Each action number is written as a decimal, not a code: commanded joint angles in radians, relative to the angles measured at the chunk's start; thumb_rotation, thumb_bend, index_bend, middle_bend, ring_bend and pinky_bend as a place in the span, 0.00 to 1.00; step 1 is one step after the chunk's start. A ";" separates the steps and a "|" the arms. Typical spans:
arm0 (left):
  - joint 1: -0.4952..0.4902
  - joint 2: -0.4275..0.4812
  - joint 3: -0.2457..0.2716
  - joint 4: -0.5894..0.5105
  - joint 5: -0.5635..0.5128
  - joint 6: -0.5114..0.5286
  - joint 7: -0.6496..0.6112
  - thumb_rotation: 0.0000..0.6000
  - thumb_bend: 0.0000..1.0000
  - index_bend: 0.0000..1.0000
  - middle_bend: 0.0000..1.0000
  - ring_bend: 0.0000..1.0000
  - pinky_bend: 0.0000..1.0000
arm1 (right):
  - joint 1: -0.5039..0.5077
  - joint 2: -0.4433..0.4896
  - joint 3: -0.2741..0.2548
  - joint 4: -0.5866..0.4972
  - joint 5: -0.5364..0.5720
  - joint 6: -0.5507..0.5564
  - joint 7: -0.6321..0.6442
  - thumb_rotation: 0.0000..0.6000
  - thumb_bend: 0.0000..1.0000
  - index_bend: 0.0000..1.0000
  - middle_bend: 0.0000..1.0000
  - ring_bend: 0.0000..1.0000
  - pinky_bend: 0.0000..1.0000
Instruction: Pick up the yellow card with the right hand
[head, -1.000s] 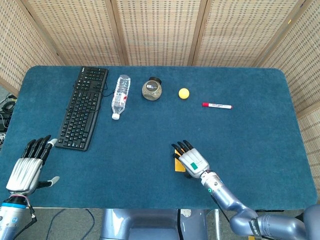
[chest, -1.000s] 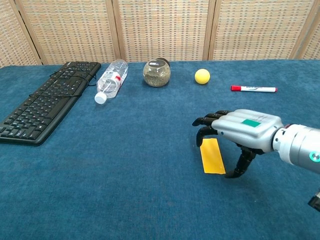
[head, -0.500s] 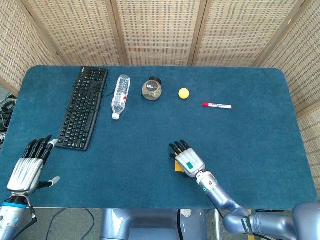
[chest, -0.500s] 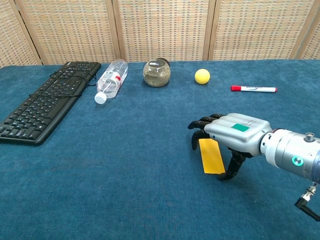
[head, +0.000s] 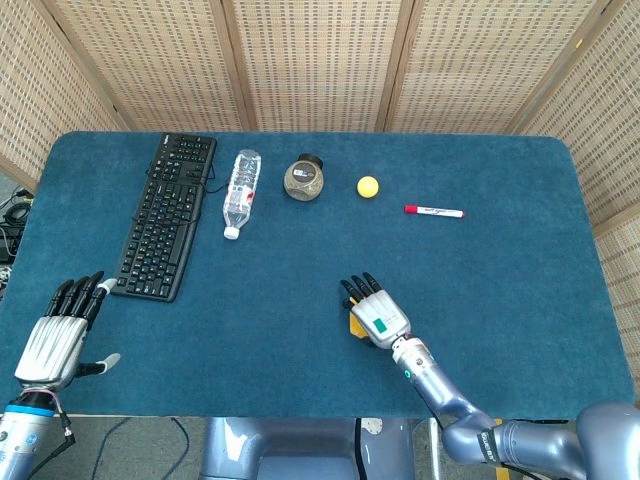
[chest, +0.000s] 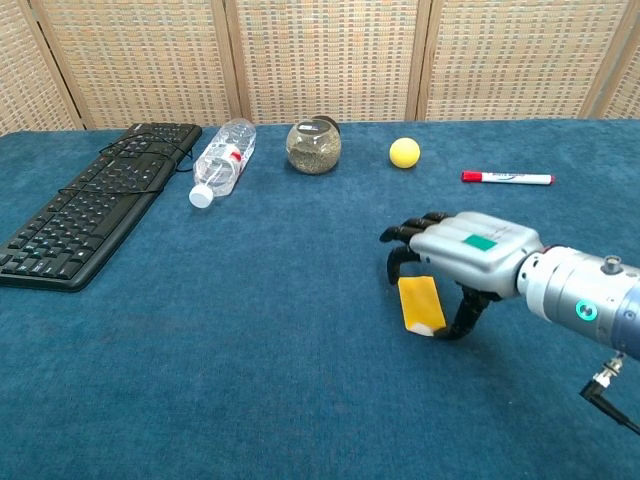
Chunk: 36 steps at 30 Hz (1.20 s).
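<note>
The yellow card lies under my right hand at the front middle of the blue table. Curled fingertips sit over its far end, and the thumb presses its near right corner. The near end is tipped up off the cloth and shows a pale edge. From the head camera only a strip of the card shows left of the right hand. My left hand rests open at the front left edge, fingers straight and holding nothing.
Along the back stand a black keyboard, a plastic bottle on its side, a round jar, a yellow ball and a red marker. Wicker screens close off the far side.
The right hand has drawn its fingers and thumb in on the card. The card's near end has risen off the cloth, so it looks shorter. The left hand has not moved.
</note>
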 joint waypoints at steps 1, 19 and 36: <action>0.000 0.001 0.000 0.000 0.000 0.000 -0.001 1.00 0.00 0.00 0.00 0.00 0.00 | -0.006 0.006 0.012 -0.002 -0.022 0.033 0.025 1.00 0.30 0.30 0.04 0.00 0.00; 0.000 -0.002 0.010 -0.004 0.012 0.001 0.007 1.00 0.00 0.00 0.00 0.00 0.00 | -0.046 0.079 -0.039 -0.074 -0.087 0.044 0.152 1.00 0.13 0.26 0.00 0.00 0.00; -0.001 0.005 0.009 -0.004 0.007 0.000 -0.009 1.00 0.00 0.00 0.00 0.00 0.00 | -0.032 -0.008 -0.039 0.035 -0.080 0.029 0.113 1.00 0.21 0.36 0.00 0.00 0.00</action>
